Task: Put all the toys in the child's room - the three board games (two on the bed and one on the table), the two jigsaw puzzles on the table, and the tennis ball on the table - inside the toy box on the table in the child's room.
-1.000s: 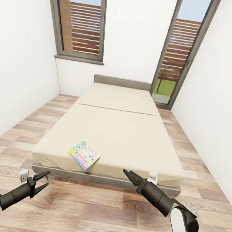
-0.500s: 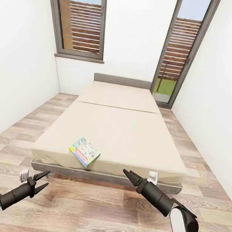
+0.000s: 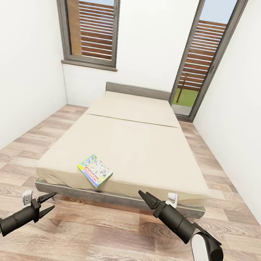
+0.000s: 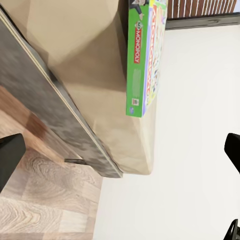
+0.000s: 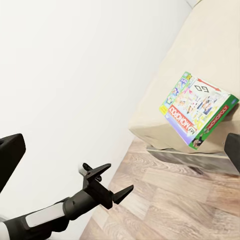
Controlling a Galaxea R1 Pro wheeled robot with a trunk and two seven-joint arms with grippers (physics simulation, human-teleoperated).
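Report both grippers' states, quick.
Left gripper: open, holding nothing.
Right gripper: open, holding nothing.

The board game [image 4: 145, 55] is cut off by the left wrist view's edge, its small print unreadable.

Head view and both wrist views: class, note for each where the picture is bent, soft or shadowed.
Head view: wide-angle lens splays the white walls and window frames outward, light even, dark shadow under the cream bed. Left wrist view: green-edged Monopoly board game box sharp, the bed's grey frame smeared. Right wrist view: crisp, with the open black left gripper sharp against the pale wall.
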